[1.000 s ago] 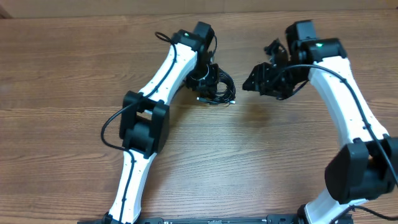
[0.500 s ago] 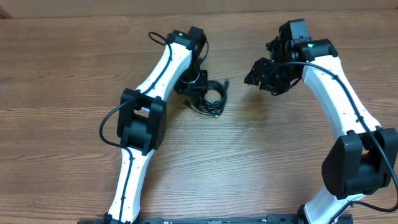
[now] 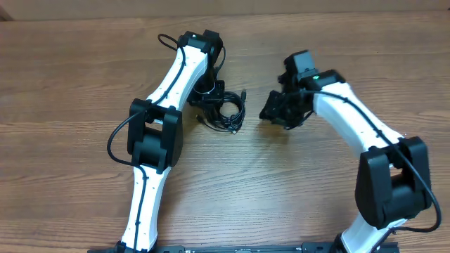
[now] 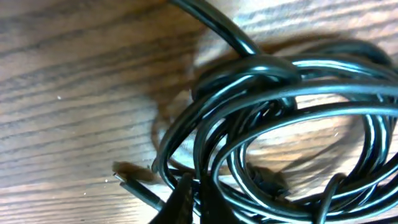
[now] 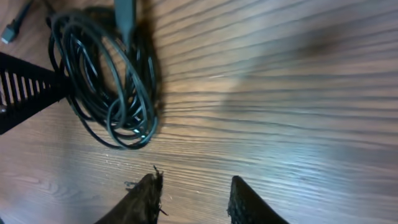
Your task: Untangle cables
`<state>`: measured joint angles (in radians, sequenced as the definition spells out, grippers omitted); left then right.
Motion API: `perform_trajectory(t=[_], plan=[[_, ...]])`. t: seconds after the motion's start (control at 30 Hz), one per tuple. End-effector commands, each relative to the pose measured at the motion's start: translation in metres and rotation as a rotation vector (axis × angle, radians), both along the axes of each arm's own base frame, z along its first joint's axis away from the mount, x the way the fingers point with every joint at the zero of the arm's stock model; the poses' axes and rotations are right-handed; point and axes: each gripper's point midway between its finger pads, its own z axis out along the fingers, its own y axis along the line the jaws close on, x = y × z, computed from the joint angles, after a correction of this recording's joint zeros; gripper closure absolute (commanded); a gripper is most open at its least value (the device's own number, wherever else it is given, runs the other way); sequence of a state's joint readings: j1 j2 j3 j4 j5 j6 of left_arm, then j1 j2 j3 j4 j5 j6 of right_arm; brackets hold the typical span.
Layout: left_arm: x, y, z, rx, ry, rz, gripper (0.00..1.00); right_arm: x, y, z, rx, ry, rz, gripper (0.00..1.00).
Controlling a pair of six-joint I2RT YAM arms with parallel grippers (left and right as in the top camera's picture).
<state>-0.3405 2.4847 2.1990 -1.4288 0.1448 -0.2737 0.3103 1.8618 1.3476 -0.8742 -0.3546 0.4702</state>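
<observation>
The cables [image 3: 228,114] lie as one coiled black bundle on the wooden table [image 3: 70,84], just right of my left arm's end. My left gripper [image 3: 212,97] is shut on strands at the bundle's edge. In the left wrist view the loops [image 4: 280,118] fill the frame, the fingertips [image 4: 186,196] pinch cord at the bottom, and a silvery-tipped plug [image 4: 124,177] sticks out to the left. My right gripper [image 3: 273,112] hovers to the right of the bundle, open over bare wood with nothing between its fingers [image 5: 194,190]. The coil [image 5: 118,81] lies ahead of it to the left.
The left arm's white links [image 3: 158,126] run from the near edge up to the bundle. The right arm [image 3: 365,133] curves in from the right. A grey plug end [image 5: 124,15] rests across the coil's far side, and the left gripper's ribbed finger [image 5: 25,93] shows beside it.
My left gripper has dragged the bundle leftward across the table. The right gripper has followed, moving left and nearer, and its jaws have narrowed.
</observation>
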Motion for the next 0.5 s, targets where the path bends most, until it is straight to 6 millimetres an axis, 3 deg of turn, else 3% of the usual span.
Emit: perform_trajectory(t=[0.0, 0.17, 0.27, 0.47], plan=[[-0.005, -0.003, -0.003, 0.008, 0.012, -0.057, 0.88, -0.008, 0.016, -0.009, 0.004, 0.022, -0.027, 0.7], [-0.005, -0.003, -0.003, 0.008, 0.014, -0.056, 0.81, -0.009, 0.032, -0.016, -0.019, -0.007, -0.057, 0.77], [-0.007, -0.004, -0.002, -0.007, 0.022, -0.076, 0.6, -0.006, 0.026, -0.023, -0.081, -0.023, -0.119, 0.78], [-0.011, -0.004, 0.026, -0.075, 0.057, -0.083, 0.58, 0.008, 0.017, -0.023, -0.133, -0.09, -0.157, 0.8]])
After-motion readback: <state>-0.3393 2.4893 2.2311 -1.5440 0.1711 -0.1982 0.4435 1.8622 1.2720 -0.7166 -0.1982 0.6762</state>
